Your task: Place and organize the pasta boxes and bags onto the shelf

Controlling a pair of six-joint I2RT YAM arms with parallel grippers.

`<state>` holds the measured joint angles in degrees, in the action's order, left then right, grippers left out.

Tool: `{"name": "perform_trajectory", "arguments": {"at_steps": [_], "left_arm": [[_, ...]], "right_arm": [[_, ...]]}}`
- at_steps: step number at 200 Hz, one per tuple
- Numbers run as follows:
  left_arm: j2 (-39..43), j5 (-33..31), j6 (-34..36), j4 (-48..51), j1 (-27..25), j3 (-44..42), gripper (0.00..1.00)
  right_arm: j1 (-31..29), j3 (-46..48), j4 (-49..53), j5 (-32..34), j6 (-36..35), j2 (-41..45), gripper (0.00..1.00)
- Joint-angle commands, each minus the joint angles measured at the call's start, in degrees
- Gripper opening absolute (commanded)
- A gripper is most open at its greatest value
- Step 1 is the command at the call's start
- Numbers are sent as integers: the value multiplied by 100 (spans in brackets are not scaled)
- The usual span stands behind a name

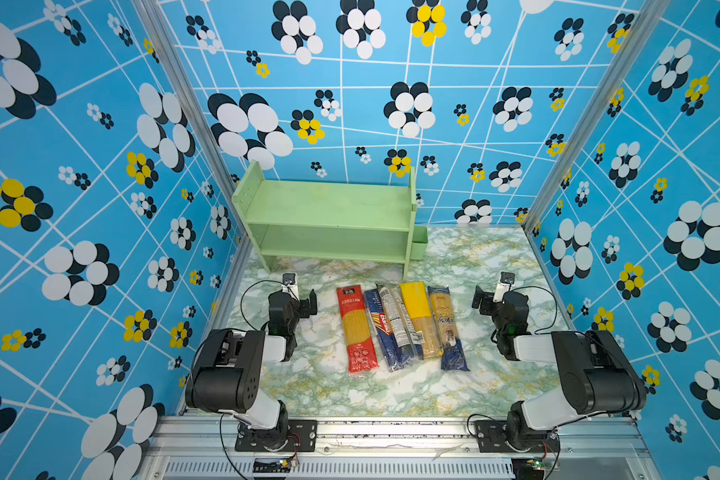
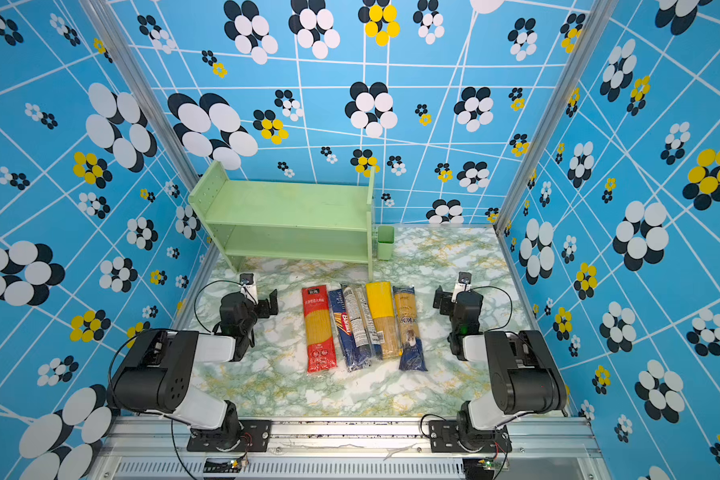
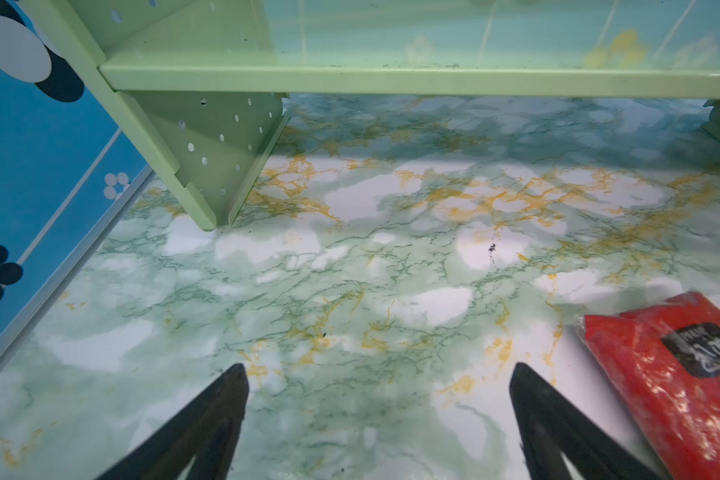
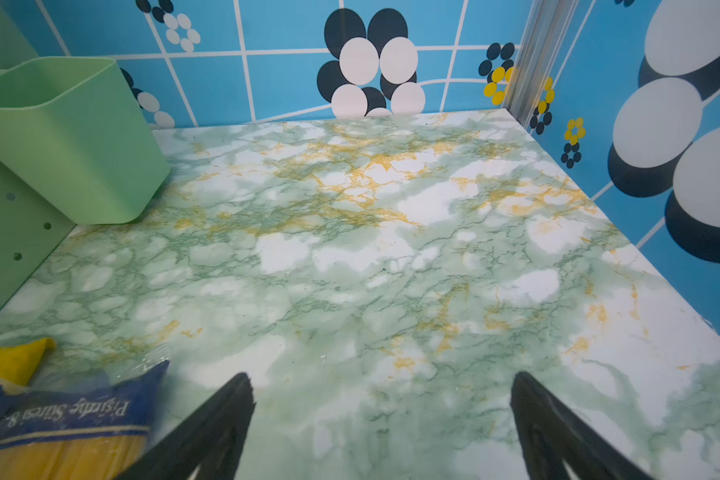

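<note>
**Five spaghetti packs awaiting an empty shelf**

We see the shelf (image 1: pixel 329 203) standing empty at the far-left corner of the surface (image 1: pixel 495 266), its cup (image 1: pixel 418 243) on the panel facing the right edge. The packs lie side by side mid-surface with their ends toward the shelf, presumably so each lifts singly. They are the red bag (image 1: pixel 356 328), the dark blue pack (image 1: pixel 381 328) marked "Barilla", the blue pack with white label (image 1: pixel 398 324), the yellow-topped clear bag (image 1: pixel 418 316) and the clear bag with blue end (image 1: pixel 447 328), where we read "Suresi 8". The red bag's black label is illegible to us. The left jaws and right jaws flank the row, fully spread and empty, likely poised for either end pack.
</note>
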<state>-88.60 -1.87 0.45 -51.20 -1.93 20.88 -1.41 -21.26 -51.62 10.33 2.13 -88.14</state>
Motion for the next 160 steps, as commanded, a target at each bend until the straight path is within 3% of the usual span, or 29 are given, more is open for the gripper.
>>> {"name": "perform_trajectory", "arguments": {"at_steps": [1, 143, 160], "left_arm": [[9, 68, -45, -19, 36, 138, 99], [17, 83, -45, -25, 40, 134, 99], [31, 330, 44, -30, 37, 129, 99]], "right_arm": [[-8, -115, 36, -41, -37, -57, 99], [-8, -94, 11, -43, -55, -54, 99], [-8, -73, 6, -347, -190, -12, 97]]}}
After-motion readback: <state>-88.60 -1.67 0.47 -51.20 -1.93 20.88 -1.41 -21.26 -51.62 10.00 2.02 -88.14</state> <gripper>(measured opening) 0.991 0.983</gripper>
